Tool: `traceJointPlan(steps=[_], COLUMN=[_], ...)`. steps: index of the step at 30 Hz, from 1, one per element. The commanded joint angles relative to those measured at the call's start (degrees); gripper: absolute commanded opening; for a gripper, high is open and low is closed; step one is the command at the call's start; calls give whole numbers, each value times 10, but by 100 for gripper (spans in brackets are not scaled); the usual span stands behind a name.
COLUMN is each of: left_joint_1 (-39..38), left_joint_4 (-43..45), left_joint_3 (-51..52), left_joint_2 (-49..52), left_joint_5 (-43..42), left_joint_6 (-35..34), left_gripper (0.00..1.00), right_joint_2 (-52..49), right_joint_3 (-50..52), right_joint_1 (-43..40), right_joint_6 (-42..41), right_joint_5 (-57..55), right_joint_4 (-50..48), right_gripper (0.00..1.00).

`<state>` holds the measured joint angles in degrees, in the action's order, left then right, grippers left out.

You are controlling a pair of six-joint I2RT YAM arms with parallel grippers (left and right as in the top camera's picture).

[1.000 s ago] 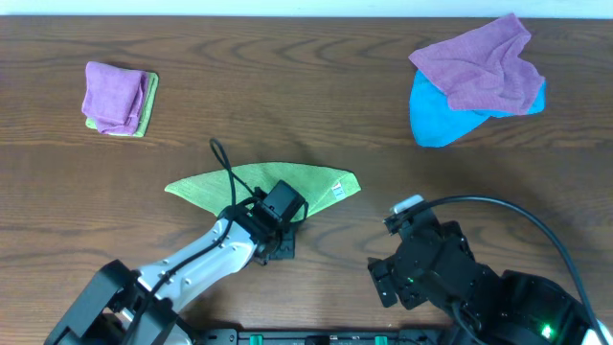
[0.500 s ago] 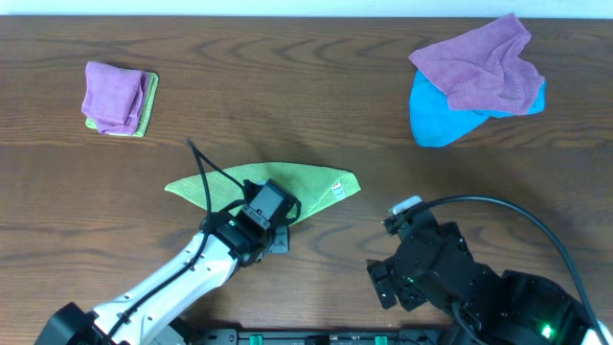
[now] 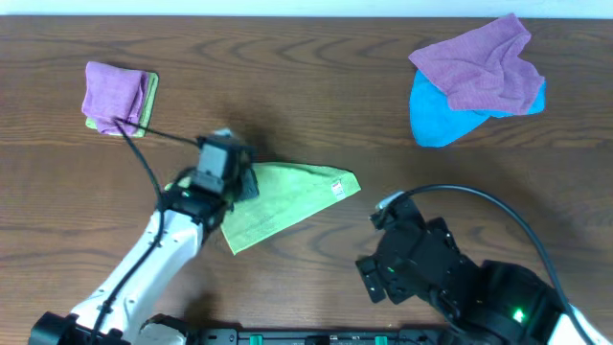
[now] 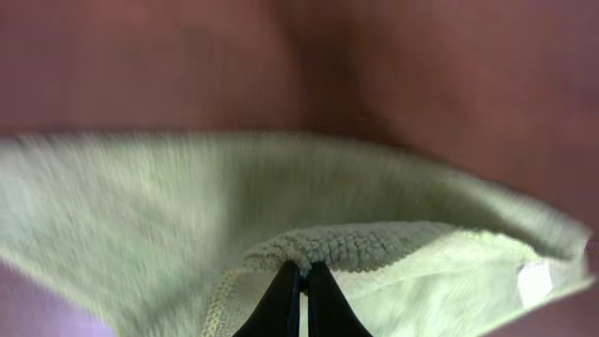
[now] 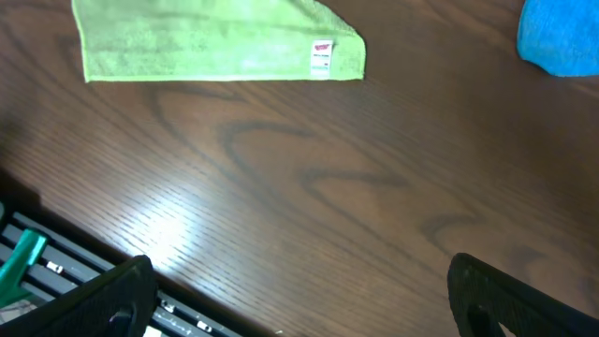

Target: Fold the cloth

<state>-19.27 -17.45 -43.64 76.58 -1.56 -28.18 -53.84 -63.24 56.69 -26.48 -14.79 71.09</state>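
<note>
Overhead view, dark wood-grain counter (image 3: 287, 77).

The cloth (image 3: 287, 203) lies just off centre, toward 6 o'clock. Light yellow-green with a fine nubby pile. It is not spread square: the outline is a wedge, with a fairly straight edge along 12 o'clock, a blunt corner at 3 o'clock, and a long slanted edge running down to a point near 7 o'clock. A small white tag (image 3: 337, 188) sits at the 3 o'clock end, with reddish print on it.

The left fingers (image 4: 285, 304) are at the cloth's 9 o'clock end. In the wrist view the two dark tips are pressed together, pinching a curled, doubled rim of the cloth that rises right at the tips. One layer stretches out flat beyond it, blurred. The tag shows at the far 4 o'clock corner of that view.

The right fingers (image 5: 103, 300) are spread wide, one at each lower corner of their wrist view. They hold nothing, with bare counter between them. Their arm sits at 5 o'clock, well apart from the cloth. From there the cloth reads as a flat green band at 11 o'clock.

Others: a purple cloth (image 3: 479, 67) is draped over a blue cloth (image 3: 436, 120) at 2 o'clock. A small folded stack (image 3: 117, 96), purple over green, is at 10 o'clock.
</note>
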Motion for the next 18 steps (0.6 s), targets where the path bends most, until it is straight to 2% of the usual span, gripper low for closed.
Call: traceJointPlan(steps=[1,4,8,9,11,12,16,18], left_joint_1=[33,52,84,94,110,113,113,113], left_joint_4=[19,47,75,80,87,86,41,-6], left_joint_3=[-56,-85,-136,-150,-171,-176,-188,-191], left_joint_2=[24,52,101,112,125,126,112,97], left_joint_5=[-10,-7,51,57,50,49,44,31], left_joint_6=[65,99,125,128,129,130,155,154], left_gripper=[6,5,6,9,68,86,94,93], right_joint_2=[-9,-16,-21,-21,-21,-21,-26,-37], right_joint_3=[4,4,4,4,4,4,5,10], right_joint_1=[-6,-6,-6,-6,-6,-6,-7,-13], right_joint_6=[9,20,22,22,24,24,40,53], right_joint_5=[-5,-5,-20,-23,-24,-24,-24,-24], right_joint_4=[-11,-32,-51,-52,-51,-51,-54,-68], right_gripper=[99,99,99,99,99,99,99,93])
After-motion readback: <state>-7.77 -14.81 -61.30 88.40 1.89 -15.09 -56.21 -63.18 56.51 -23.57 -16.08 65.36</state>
